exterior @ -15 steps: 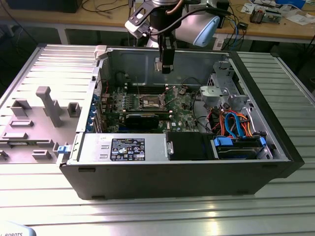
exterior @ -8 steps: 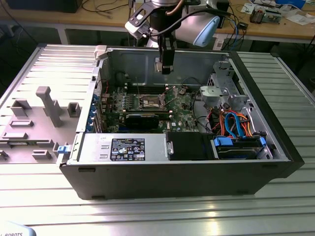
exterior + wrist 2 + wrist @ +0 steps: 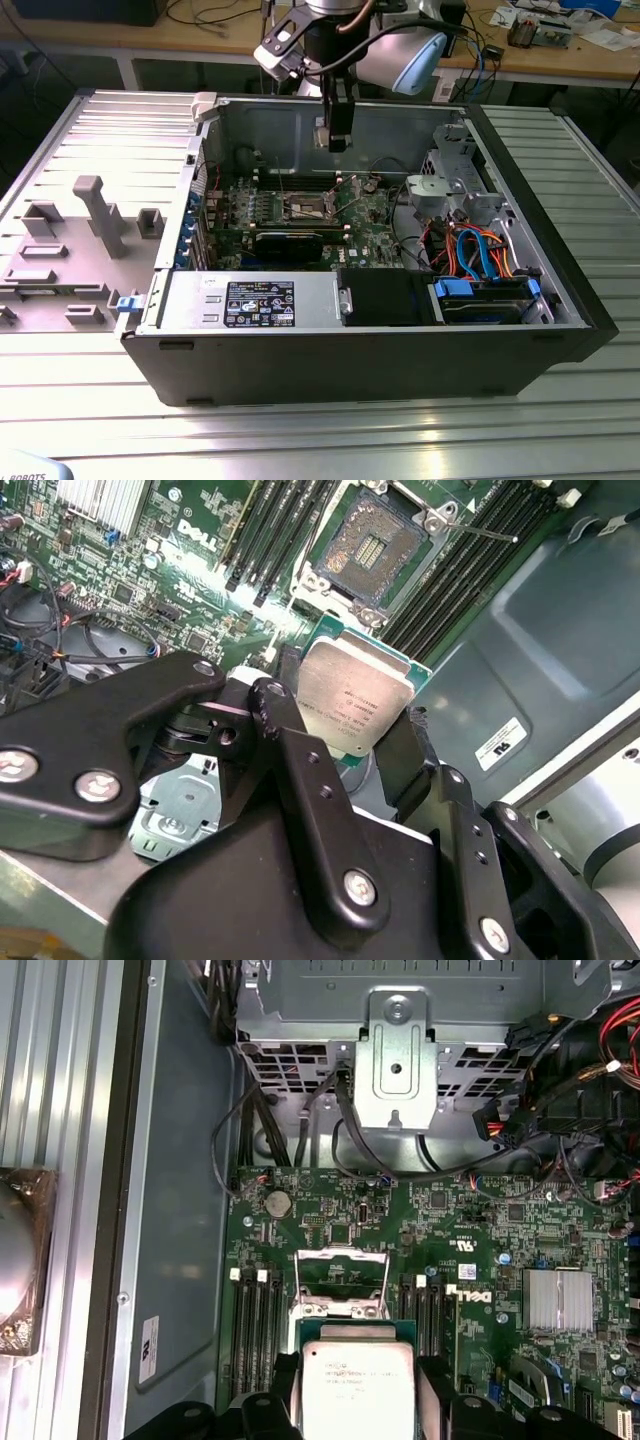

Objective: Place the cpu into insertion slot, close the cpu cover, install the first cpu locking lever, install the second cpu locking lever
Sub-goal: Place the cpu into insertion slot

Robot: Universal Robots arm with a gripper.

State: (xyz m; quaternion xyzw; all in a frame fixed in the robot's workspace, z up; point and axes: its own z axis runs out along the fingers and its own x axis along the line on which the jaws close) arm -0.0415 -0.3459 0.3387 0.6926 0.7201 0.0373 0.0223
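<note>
The black jaws grip the small flat silver-grey square cpu (image 3: pixel 355 705) by its edges, up in the air near the open shiny-rimmed square insertion slot (image 3: pixel 373 548) on the green board (image 3: pixel 200 610), so if it goes down crooked it might hurt the slot.

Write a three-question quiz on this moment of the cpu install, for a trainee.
1. True or false: the cpu already sits in the insertion slot.
2. Pick one: the tool is A) open, B) shut on the cpu, C) shut on a cable.
3. Short answer: what colour is the motherboard below the chip?

Key: 1 false, the chip hangs above the board, clear of the slot; 2 B; 3 green.
</note>
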